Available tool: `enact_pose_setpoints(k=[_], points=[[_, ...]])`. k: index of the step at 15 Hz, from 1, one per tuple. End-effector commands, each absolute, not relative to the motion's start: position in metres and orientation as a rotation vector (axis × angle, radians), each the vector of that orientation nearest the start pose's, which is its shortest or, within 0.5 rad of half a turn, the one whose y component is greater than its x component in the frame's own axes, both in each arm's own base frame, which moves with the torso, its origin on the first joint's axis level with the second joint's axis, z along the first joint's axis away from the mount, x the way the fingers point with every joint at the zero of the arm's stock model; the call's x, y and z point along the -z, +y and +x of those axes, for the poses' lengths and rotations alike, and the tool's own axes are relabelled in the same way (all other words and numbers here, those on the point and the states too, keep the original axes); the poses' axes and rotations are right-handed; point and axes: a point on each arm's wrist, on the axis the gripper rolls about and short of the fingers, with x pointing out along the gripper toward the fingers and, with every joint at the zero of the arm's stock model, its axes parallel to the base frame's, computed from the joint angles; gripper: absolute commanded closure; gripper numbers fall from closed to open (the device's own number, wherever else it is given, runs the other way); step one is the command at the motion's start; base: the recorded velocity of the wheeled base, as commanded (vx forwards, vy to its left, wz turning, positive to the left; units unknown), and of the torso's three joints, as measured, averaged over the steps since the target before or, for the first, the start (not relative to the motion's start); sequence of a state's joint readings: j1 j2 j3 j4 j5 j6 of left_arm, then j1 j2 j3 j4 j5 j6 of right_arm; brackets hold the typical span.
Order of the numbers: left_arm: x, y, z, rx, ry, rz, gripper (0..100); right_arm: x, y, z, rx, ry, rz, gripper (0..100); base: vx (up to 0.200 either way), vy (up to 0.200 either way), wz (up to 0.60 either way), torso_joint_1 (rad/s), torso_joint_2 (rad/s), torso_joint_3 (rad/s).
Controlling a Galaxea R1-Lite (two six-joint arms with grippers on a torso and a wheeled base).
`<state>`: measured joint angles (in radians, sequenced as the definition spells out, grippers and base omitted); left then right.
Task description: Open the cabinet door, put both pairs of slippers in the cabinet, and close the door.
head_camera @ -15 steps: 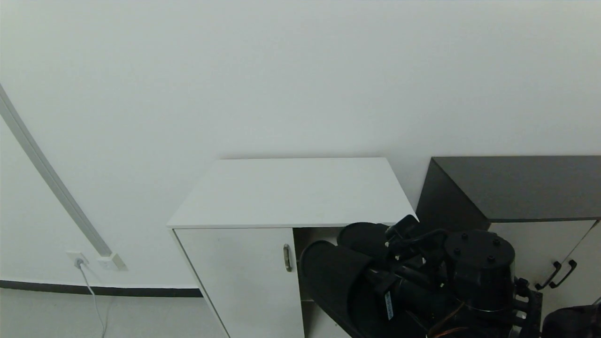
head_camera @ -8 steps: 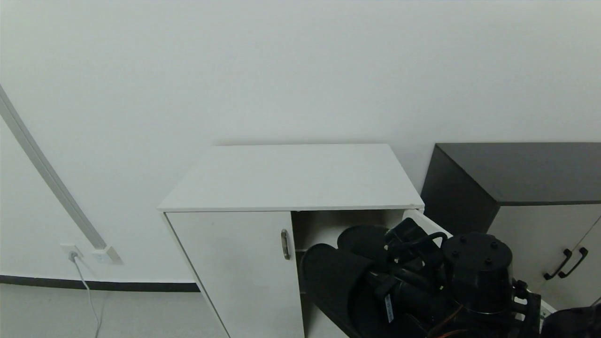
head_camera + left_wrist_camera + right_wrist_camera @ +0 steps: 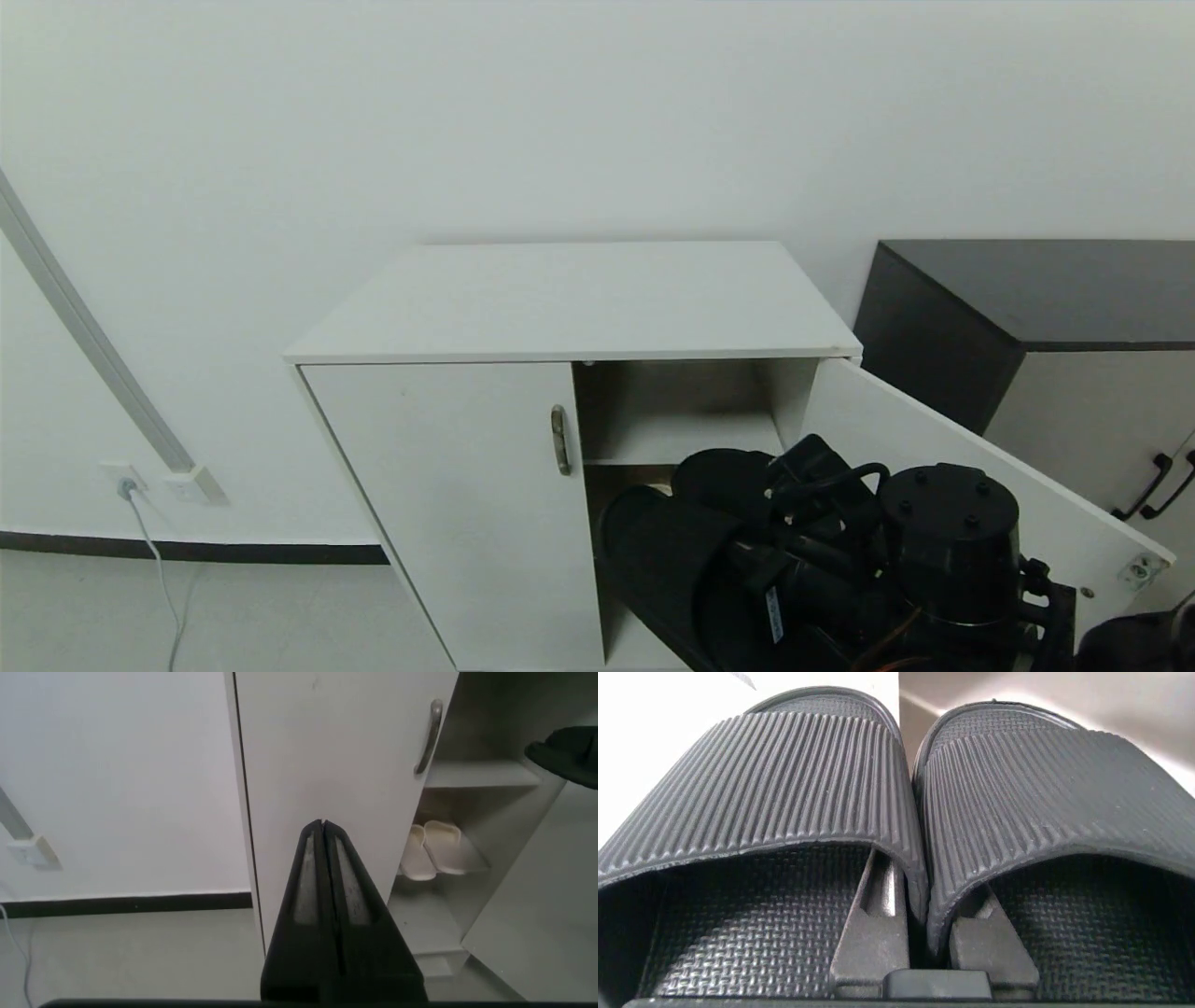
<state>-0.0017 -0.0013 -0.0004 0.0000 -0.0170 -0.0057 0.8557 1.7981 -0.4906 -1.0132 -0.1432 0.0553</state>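
Note:
The white cabinet (image 3: 579, 299) has its left door (image 3: 448, 504) closed and its right door (image 3: 943, 467) swung open. A pair of black ribbed slippers (image 3: 672, 541) hangs in front of the opening, below the inner shelf (image 3: 681, 439). My right gripper (image 3: 924, 896) is shut on the black slippers (image 3: 906, 793), one finger inside each, pinching their adjoining walls. A beige pair of slippers (image 3: 439, 849) lies on the cabinet's lower level. My left gripper (image 3: 322, 859) is shut and empty, facing the closed left door (image 3: 336, 747) near its handle (image 3: 433, 735).
A dark-topped cabinet (image 3: 1027, 289) with black handles (image 3: 1158, 485) stands right of the white one, just behind the open door. A wall socket (image 3: 121, 481) with a cable and a slanted grey conduit (image 3: 84, 336) are at the left. Bare floor lies before the left door.
The whole head view has shifted: the cabinet sits higher and larger in the picture, showing its inside and the open door. The right arm and black slippers keep their place in the picture.

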Motion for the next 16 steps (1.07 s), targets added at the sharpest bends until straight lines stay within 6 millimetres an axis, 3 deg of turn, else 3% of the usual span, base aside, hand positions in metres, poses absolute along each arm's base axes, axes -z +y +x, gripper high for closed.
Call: enact_pose_setpoints(k=[1, 16], points=[[-0.0759, -0.0003, -0.0229, 0.018, -0.001, -0.006, 100, -0.1132, 0.2125, 0.1881, -0.702, 0.283, -0.092, 100, 0.0, 0.0, 0.0, -0.198, 0.51, 0.315], [-0.0755, -0.0004, -0.0228, 0.017, 0.0, -0.003, 100, -0.1124, 0.2118, 0.1869, -0.707, 0.271, -0.099, 100, 0.0, 0.0, 0.0, -0.128, 0.47, 0.34]])
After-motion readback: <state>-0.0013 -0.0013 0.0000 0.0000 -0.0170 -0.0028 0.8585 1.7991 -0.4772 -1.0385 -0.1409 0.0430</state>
